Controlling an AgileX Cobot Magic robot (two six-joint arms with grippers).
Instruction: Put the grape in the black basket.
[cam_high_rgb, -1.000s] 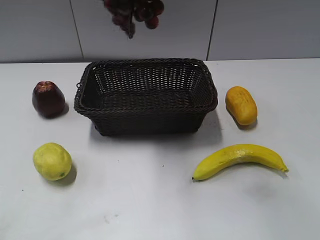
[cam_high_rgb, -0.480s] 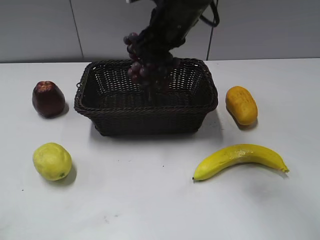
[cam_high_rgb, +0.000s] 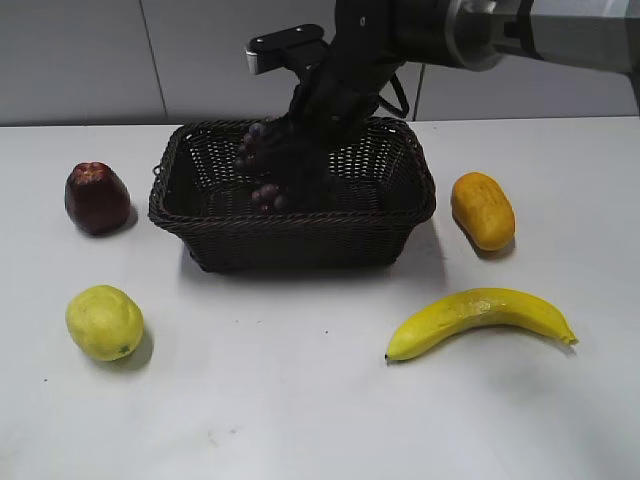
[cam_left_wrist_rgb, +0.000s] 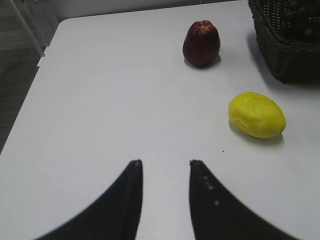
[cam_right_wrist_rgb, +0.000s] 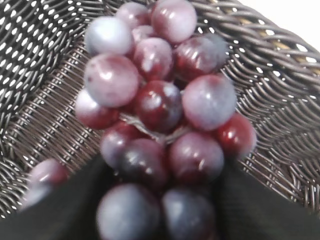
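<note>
a white table (cam_high_rgb: 300, 400) before a grey panelled wall was recorded. the bunch of dark red and purple grapes (cam_high_rgb: 268, 165) was being released by the right gripper (cam_high_rgb: 318, 100) inside the dark woven wicker basket (cam_high_rgb: 290, 235). the left gripper (cam_left_wrist_rgb: 165, 172) was seen spread apart, grasping nothing, above bare table.

white table (cam_high_rgb: 300, 400) carries black basket (cam_high_rgb: 290, 235), dark red fruit (cam_high_rgb: 96, 198), lemon (cam_high_rgb: 104, 322), banana (cam_high_rgb: 478, 318), orange fruit (cam_high_rgb: 482, 210).

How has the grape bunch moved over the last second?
Yes. The grape has come down from above the black basket into it, lowered by the right gripper.
</note>
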